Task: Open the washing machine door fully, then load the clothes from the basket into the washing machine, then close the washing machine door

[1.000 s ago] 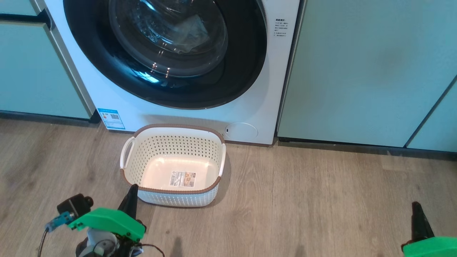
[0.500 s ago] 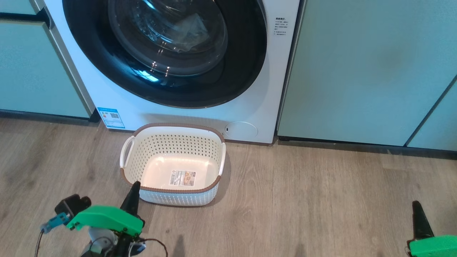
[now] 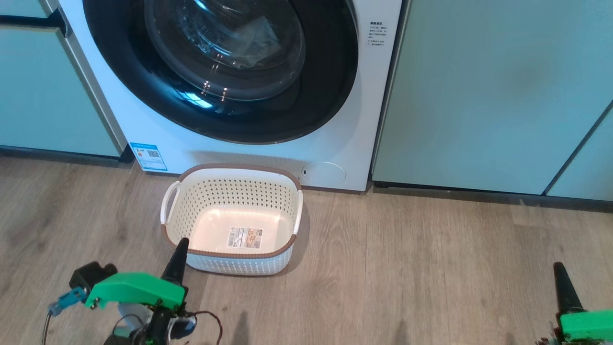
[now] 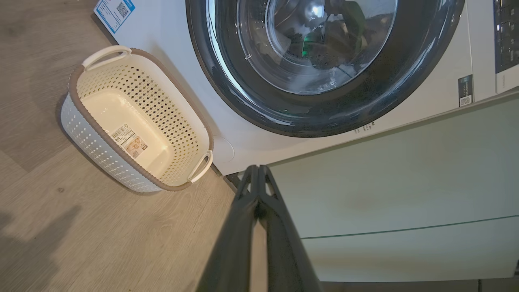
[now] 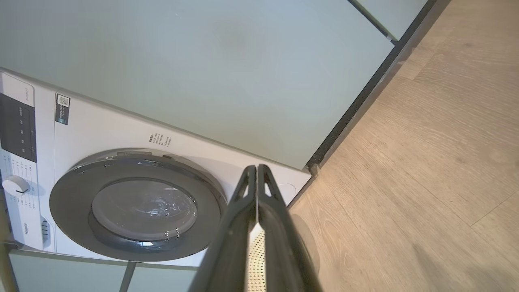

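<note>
The washing machine (image 3: 335,148) stands white between the cabinets, and its door (image 3: 316,96) with the black rim and glass bowl is shut against the front. A pale crumpled shape shows behind the glass; I cannot tell whether it is the clothes. On the floor just before the machine sits the basket (image 3: 234,196), empty, with a label on its bottom. My left gripper (image 3: 182,242) is shut and empty, its tip by the basket's near left corner. My right gripper (image 3: 558,266) is shut and empty at the lower right. The left wrist view shows the left gripper (image 4: 258,168), door (image 4: 405,81) and basket (image 4: 154,101).
Pale green cabinet panels (image 3: 479,96) flank the machine on both sides. A blue label sticker (image 3: 148,156) sits at the machine's lower left. Wooden floor (image 3: 431,268) spreads to the right of the basket. The right wrist view shows the right gripper (image 5: 257,167) and control panel (image 5: 16,125).
The whole head picture has shifted up slightly. Both grippers have drifted a little in the view and stay shut. The basket and door have not moved.
</note>
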Controlling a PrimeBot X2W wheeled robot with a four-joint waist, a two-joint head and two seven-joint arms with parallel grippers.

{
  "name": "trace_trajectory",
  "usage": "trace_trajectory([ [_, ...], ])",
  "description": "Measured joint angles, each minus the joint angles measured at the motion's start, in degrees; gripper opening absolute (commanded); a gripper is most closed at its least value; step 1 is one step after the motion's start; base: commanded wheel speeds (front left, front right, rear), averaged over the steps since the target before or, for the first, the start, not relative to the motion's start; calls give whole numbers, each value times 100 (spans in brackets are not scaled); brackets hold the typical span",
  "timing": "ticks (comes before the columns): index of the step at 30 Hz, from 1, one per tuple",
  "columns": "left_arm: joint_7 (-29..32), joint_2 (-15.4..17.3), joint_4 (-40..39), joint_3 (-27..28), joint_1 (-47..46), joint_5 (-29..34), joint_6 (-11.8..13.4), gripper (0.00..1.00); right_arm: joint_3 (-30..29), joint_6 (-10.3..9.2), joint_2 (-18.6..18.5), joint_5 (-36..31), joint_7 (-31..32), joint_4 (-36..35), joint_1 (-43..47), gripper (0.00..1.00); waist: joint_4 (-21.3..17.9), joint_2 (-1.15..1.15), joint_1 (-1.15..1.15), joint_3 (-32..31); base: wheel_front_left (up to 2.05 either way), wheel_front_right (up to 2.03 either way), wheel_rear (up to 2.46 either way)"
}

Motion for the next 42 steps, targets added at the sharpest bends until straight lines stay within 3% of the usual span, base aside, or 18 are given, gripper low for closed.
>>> trace_trajectory([
  [42,730,-181,-597,261,105,-2608,1,0,-82,-1,0,2767,713,-247,-235,0,-1,0,0,82,0,0,0],
])
